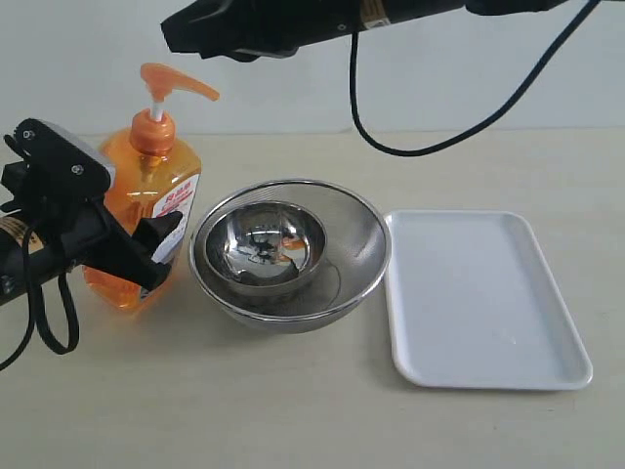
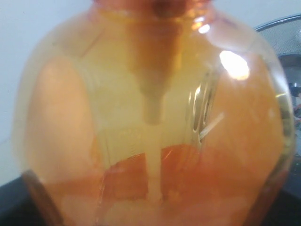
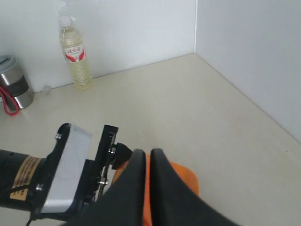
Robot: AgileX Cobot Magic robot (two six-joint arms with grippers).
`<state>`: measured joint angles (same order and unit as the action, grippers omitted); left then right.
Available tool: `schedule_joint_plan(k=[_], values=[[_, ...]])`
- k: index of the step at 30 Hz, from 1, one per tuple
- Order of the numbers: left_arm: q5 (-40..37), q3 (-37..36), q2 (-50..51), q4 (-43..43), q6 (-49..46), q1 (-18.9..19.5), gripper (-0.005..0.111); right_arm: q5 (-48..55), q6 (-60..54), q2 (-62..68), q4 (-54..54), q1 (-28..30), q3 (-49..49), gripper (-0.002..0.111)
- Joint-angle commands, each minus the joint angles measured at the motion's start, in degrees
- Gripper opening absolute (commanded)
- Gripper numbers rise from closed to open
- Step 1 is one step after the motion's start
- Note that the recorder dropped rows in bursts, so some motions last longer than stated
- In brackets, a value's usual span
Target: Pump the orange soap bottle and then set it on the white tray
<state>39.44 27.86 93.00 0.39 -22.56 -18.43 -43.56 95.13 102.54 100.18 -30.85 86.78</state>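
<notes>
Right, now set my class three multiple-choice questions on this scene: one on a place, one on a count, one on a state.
1. What stands between the tall translucent orange plastic soap bottle and the flat rectangular white plastic tray?
A. a glass cup
B. the round steel bowls
C. a sponge

2. How many steel bowls are there?
A. one
B. two
C. four

3. How do the jaws of the left gripper stand?
A. closed on the bottle
B. open above the tray
C. holding a bowl

Answers: 1 B, the bowls sit mid-table between them; 2 B, a smaller bowl nests in a larger one; 3 A, the jaws clasp the bottle's body.
</notes>
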Motion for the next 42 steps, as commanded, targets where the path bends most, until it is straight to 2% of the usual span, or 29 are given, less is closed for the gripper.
schedule_joint_plan(k=[1,20,28,35,42], values=[[4.42,0.91,-0.67,-0.39,-0.66,-0.28,0.011,4.07,0.68,0.97,-0.23,-0.03,0.78,0.000],[4.65,0.91,-0.67,-0.39,-0.57,-0.28,0.011,-3.94,1.83,3.87,-0.23,-0.03,0.78,0.000],[4.65,0.91,-0.67,-0.39,-0.57,-0.28,0.011,1.75,1.40,3.87,-0.23,0.57,0.78,0.000],[4.38,0.91,-0.67,-2.70,-2.72,-0.28,0.011,1.85,1.52,1.20,-0.23,1.15,0.78,0.000],[3.79,0.91,-0.67,-2.46,-4.80,-0.28,0.011,-2.30,2.56,-3.67,-0.23,1.15,0.78,0.000]])
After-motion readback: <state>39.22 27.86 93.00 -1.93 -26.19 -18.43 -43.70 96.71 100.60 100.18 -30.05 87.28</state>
